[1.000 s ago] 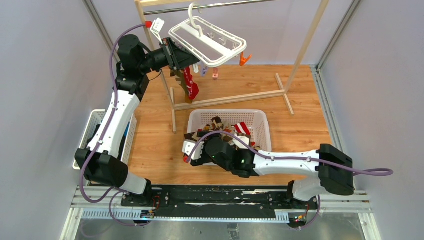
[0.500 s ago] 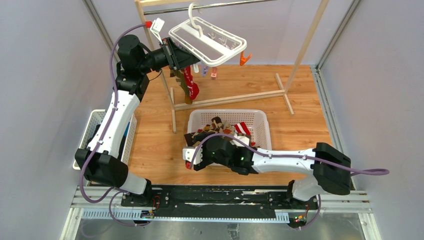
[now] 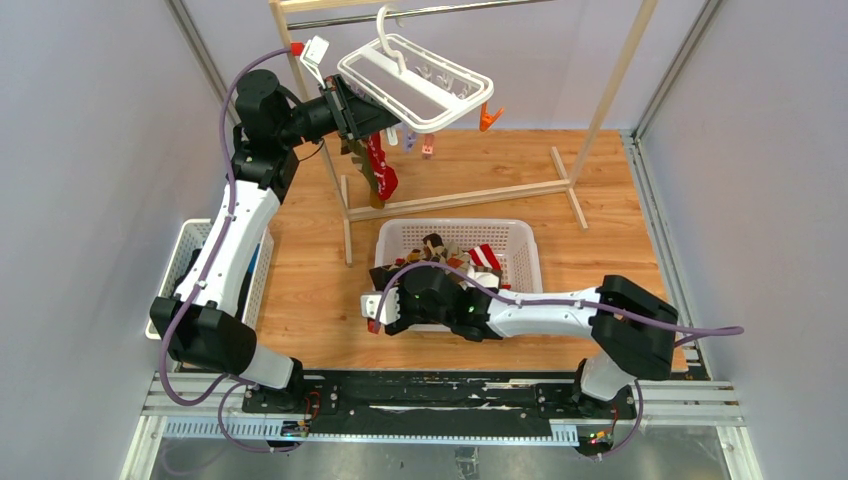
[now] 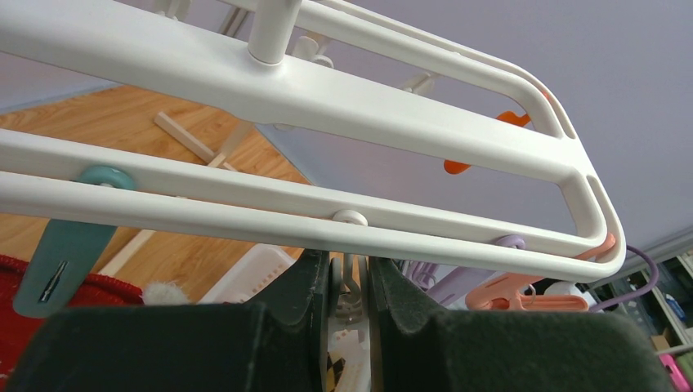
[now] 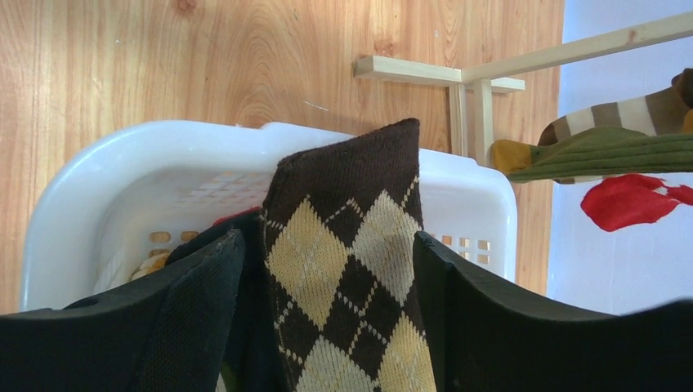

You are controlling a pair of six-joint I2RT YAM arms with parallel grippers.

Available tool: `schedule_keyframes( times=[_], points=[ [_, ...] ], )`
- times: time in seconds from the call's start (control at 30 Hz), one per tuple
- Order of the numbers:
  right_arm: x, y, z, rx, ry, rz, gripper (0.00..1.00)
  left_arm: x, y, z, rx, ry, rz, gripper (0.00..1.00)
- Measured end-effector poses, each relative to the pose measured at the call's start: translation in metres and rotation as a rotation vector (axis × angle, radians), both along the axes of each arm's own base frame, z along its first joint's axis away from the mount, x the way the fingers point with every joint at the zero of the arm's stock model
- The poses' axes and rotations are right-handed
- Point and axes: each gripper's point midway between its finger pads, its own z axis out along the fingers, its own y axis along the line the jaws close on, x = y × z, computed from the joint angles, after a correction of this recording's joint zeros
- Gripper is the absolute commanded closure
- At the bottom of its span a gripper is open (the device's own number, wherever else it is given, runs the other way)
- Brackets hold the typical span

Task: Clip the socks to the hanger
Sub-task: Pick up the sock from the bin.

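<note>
L: your left gripper (image 3: 352, 115) pinches 1 clip (image 4: 349, 296) under the hanger (image 4: 343, 98), likely to steady it | R: your right gripper (image 5: 327, 241) stands spread astride 1 argyle sock (image 5: 351, 245) (not yet squeezed) over the basket (image 5: 98, 175)

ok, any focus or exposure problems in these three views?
Top external: even, soft light, sharp all over, no glare. Left wrist: hanger rails bright but not blown; the fingers and clip close to the lens look soft. Right wrist: argyle sock crisp, dark fingers lose detail.
</note>
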Motion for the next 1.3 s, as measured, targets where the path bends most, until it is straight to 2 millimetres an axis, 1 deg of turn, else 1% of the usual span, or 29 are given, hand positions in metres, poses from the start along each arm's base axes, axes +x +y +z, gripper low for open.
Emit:
schedule_keyframes(
  times=[0.13, 0.3, 0.33, 0.5, 0.57, 0.7, 0.77, 0.8, 0.9, 1.1, 1.13, 1.2, 1.3],
  points=[
    [0.004, 0.007, -0.003, 0.015, -0.016, 0.006, 0.38, 0.0, 0.0, 0.0, -0.001, 0.0, 0.0, 1.0],
    [0.014, 0.017, -0.005, 0.048, -0.06, -0.013, 0.44, 0.0, 0.0, 0.001, -0.002, 0.0, -0.001, 1.0],
    [0.016, 0.019, -0.004, 0.058, -0.074, -0.021, 0.45, 0.0, 0.0, 0.001, -0.002, 0.0, -0.001, 1.0],
    [0.031, 0.023, 0.01, 0.124, -0.167, -0.068, 0.63, 0.0, 0.0, 0.001, -0.002, 0.0, -0.001, 1.0],
    [0.035, 0.023, 0.015, 0.15, -0.205, -0.087, 0.66, 0.0, 0.0, 0.0, -0.002, 0.0, -0.001, 1.0],
    [0.044, 0.022, 0.02, 0.177, -0.258, -0.124, 0.66, 0.0, 0.0, 0.0, -0.002, 0.0, -0.001, 1.0],
    [0.047, 0.022, 0.021, 0.182, -0.275, -0.137, 0.63, 0.0, 0.0, 0.0, -0.002, 0.0, 0.0, 1.0],
    [0.048, 0.022, 0.021, 0.184, -0.283, -0.144, 0.59, 0.0, 0.0, 0.001, -0.002, 0.001, 0.0, 1.0],
    [0.051, 0.021, 0.016, 0.17, -0.299, -0.156, 0.53, 0.0, 0.001, 0.001, -0.002, 0.001, 0.0, 1.0],
    [0.056, 0.017, 0.002, 0.119, -0.32, -0.179, 0.5, 0.0, 0.001, 0.001, -0.002, 0.002, 0.0, 1.0],
    [0.057, 0.015, -0.001, 0.108, -0.326, -0.186, 0.51, 0.0, 0.001, 0.001, -0.003, 0.002, 0.0, 1.0],
    [0.06, 0.012, -0.004, 0.091, -0.342, -0.205, 0.56, 0.0, 0.001, 0.001, -0.003, 0.003, -0.001, 1.0],
    [0.068, 0.012, -0.007, 0.074, -0.388, -0.24, 0.72, 0.0, 0.001, 0.001, -0.003, 0.002, -0.003, 1.0]
  ],
)
